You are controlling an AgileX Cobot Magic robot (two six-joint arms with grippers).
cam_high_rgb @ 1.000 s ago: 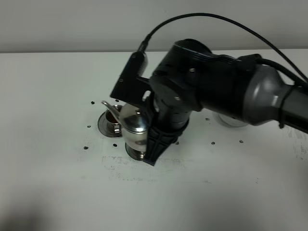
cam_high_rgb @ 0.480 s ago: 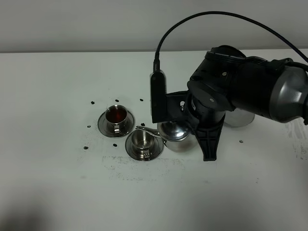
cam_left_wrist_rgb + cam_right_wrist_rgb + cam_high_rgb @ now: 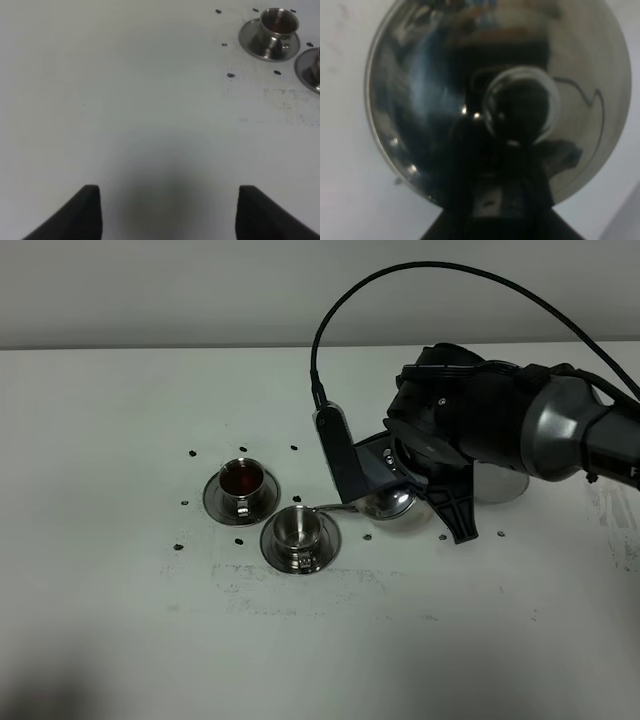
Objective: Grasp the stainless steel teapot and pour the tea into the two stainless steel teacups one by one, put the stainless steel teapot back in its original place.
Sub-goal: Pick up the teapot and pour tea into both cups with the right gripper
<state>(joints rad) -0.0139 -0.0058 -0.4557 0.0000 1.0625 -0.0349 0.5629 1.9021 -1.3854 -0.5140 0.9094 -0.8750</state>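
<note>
The stainless steel teapot (image 3: 388,503) hangs low over the table, right of the cups, with my right gripper (image 3: 425,492) shut on it. Its thin spout (image 3: 325,507) points left and ends at the rim of the nearer teacup (image 3: 298,531), whose inside looks bare steel. The farther teacup (image 3: 242,479) holds dark tea on its saucer. In the right wrist view the teapot's lid and knob (image 3: 520,107) fill the picture. The original place, a steel saucer (image 3: 503,483), shows partly behind the arm. My left gripper (image 3: 167,215) is open over bare table, and the tea-filled teacup (image 3: 278,24) lies far from it.
Small black marks (image 3: 192,453) dot the white table (image 3: 120,590) around the cups. The right arm's bulk (image 3: 500,425) and its cable (image 3: 420,280) loom over the table's right half. A wall runs along the back edge.
The right arm has carried the teapot from above the nearer teacup to the right and lower; its spout now sits at the nearer teacup. The left gripper has not moved.
</note>
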